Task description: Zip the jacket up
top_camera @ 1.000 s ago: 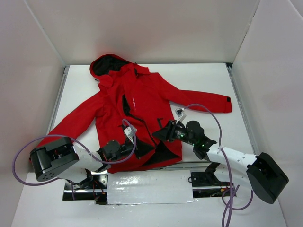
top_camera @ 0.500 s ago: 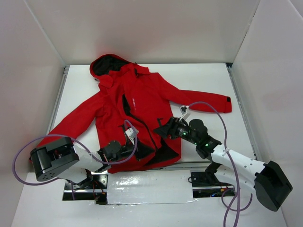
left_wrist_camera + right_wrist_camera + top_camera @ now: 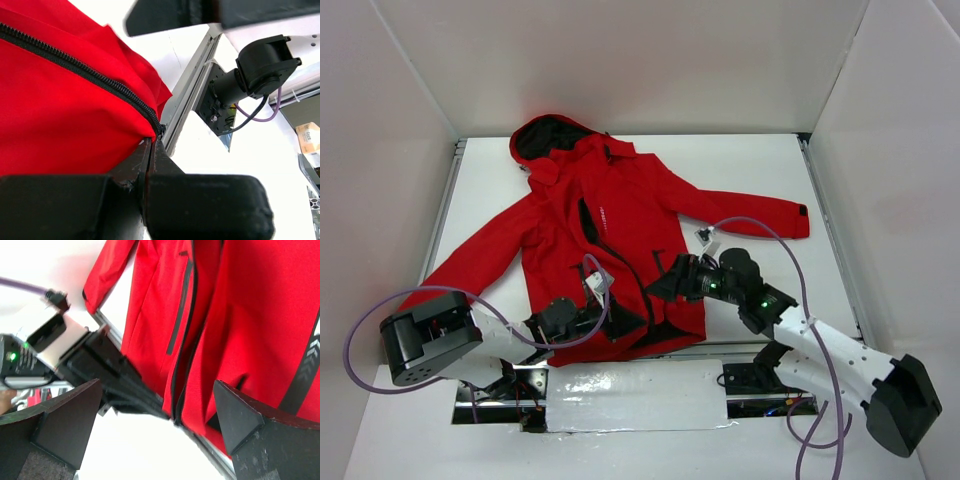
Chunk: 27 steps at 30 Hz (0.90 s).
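The red hooded jacket (image 3: pixel 620 215) lies face up on the white table, hood at the far side, sleeves spread. Its black front zipper (image 3: pixel 620 265) runs down to the near hem; dark lining shows beside it. My left gripper (image 3: pixel 618 318) is shut on the jacket's hem at the zipper's bottom end (image 3: pixel 158 131); the left wrist view shows the shut fingers (image 3: pixel 135 165) pinching the red cloth. My right gripper (image 3: pixel 658 286) hovers open and empty over the lower front. In the right wrist view its fingers (image 3: pixel 60 420) stand wide apart above the zipper (image 3: pixel 187 340) and the hem.
A slanted pocket zipper (image 3: pixel 180 310) lies left of the front zipper. The table's metal near edge (image 3: pixel 187 95) runs right by the hem. White walls enclose the table on three sides. Purple cables (image 3: pixel 775 250) loop from both arms.
The right arm's elbow and base link have swung to the right, while its open gripper stays over the jacket's lower front. The left gripper has not moved.
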{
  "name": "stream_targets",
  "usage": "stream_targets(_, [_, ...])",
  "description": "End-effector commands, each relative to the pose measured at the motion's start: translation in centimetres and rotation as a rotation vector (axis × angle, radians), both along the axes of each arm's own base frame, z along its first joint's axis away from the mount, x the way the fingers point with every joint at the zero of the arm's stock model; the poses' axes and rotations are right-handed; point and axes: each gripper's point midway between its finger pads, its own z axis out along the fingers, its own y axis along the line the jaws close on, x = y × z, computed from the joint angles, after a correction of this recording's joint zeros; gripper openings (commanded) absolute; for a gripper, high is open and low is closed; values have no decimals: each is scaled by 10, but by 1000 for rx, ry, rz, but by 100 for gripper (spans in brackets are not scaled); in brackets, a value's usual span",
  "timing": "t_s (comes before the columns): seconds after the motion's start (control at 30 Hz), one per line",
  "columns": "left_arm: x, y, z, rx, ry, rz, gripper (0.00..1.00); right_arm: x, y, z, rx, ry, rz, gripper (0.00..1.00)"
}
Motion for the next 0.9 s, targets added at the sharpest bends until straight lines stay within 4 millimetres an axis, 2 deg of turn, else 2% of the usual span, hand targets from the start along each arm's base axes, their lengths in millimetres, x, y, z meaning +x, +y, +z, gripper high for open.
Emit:
stream_targets(0.0, [-3, -4, 21, -65, -40, -23, 0, -14, -7, 8, 0, 5, 26, 100])
stream_targets(0.23, [-3, -6, 20, -64, -35, -29, 0, -39, -22, -14, -55, 84, 49, 99])
stream_targets(0.4, [-3, -8, 20, -66, -33, -32, 0, -63, -20, -10, 13, 109, 117, 85])
stream_targets(0.53, [-2, -10, 22, -70, -35, -35, 0, -79, -18, -34, 41, 137, 145, 81])
stream_targets(0.6, [-2, -11, 24, -75, -36, -35, 0, -80, -12, -25, 137, 65, 158, 81])
stream_targets(0.63, [-1, -11, 25, -76, -36, -32, 0, -87, -13, -45, 140, 78, 166, 81])
stream_targets(0.7, [-1, -12, 27, -80, -31, -30, 0, -87, -13, -55, 183, 41, 152, 81])
stream_targets(0.77, [1, -13, 29, -83, -23, -26, 0, -86, -13, -65, 177, 3, 129, 79])
stream_targets(0.87, [1, -16, 30, -82, -11, -28, 0, -93, -8, -62, 196, -62, 169, 77])
